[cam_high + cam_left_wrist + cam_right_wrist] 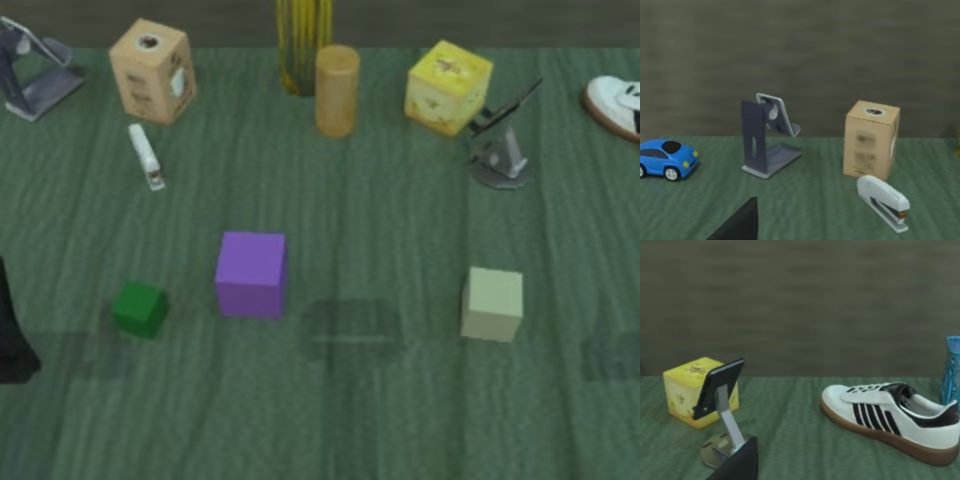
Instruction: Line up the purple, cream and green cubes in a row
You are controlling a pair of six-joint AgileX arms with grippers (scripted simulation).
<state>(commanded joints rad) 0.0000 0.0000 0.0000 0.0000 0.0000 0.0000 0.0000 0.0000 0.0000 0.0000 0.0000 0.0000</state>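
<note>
purple, cream and green: those are the three cubes we see on the green table (pixel 400 420). the purple cube (pixel 251 274) is the big one, and it sits a bit left of the middle. the little green cube (pixel 139 308) is near it on its left side, a bit closer to the front edge, and the two are not touching. the cream cube (pixel 492 304) sits alone on the right half, well apart from the purple one. so the three make a loose line from left to right, with a big gap before the cream one.

at the back of the table stand a tan carton (pixel 153 70), a white stapler (pixel 146 156), an orange tube (pixel 337 90), a yellow picture cube (pixel 449 86), a phone stand (pixel 503 135) and a white shoe (pixel 615 103). another grey stand (pixel 33 75) is in the far left corner.

our left arm (pixel 14 340) shows only as a dark shape at the left edge. our right arm is out of the top view. each wrist view shows just one dark finger tip, so we cannot tell how either claw is set.
</note>
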